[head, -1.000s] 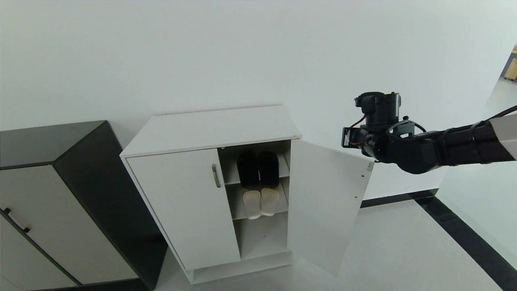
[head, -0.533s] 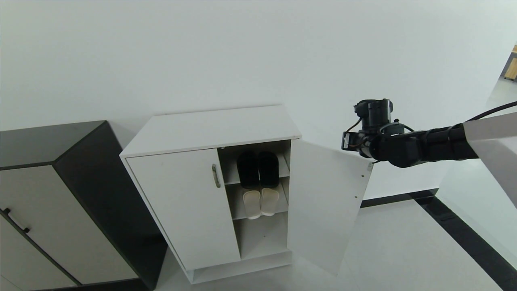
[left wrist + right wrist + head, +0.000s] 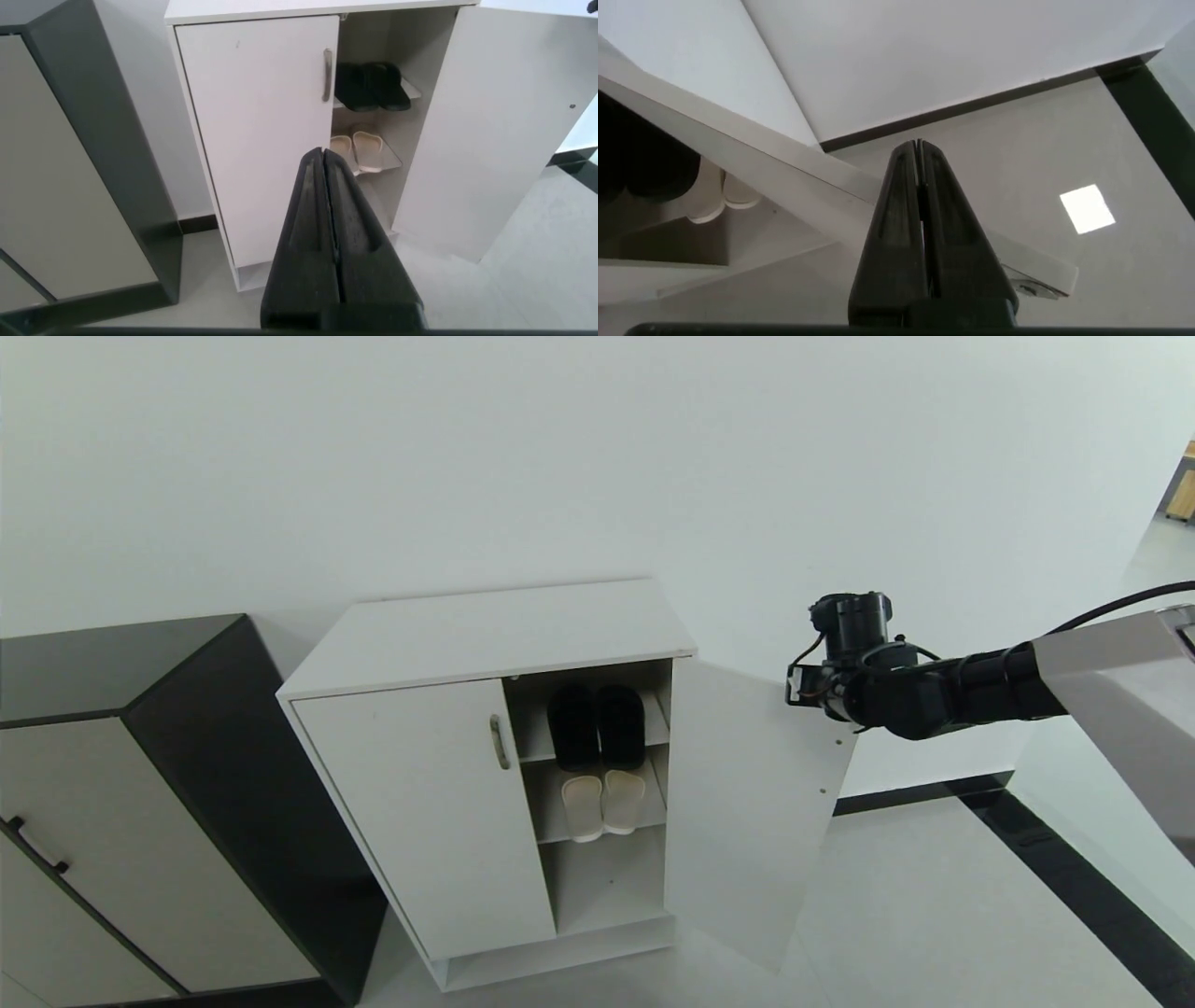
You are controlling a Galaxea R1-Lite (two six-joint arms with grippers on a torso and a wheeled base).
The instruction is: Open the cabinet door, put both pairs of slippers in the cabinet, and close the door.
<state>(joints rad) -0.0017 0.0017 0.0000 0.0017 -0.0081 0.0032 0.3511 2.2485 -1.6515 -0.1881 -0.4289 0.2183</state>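
The white cabinet (image 3: 485, 635) stands against the wall with its left door (image 3: 429, 812) shut and its right door (image 3: 747, 803) swung open. A black pair of slippers (image 3: 596, 726) lies on the upper shelf and a white pair of slippers (image 3: 603, 803) on the shelf below. My right arm's wrist (image 3: 845, 663) hangs at the open door's outer top corner, on its far side. The right gripper (image 3: 920, 154) is shut on nothing, just above the door's top edge (image 3: 785, 159). My left gripper (image 3: 327, 159) is shut and empty, held low in front of the cabinet.
A dark cabinet with grey doors (image 3: 140, 756) stands close to the left of the white one. A black floor strip (image 3: 934, 793) runs along the wall and bends toward me on the right. Bare floor (image 3: 934, 915) lies right of the open door.
My right arm has dropped lower and drawn left, closer to the open door's top outer corner. The door and the slippers are about where they were.
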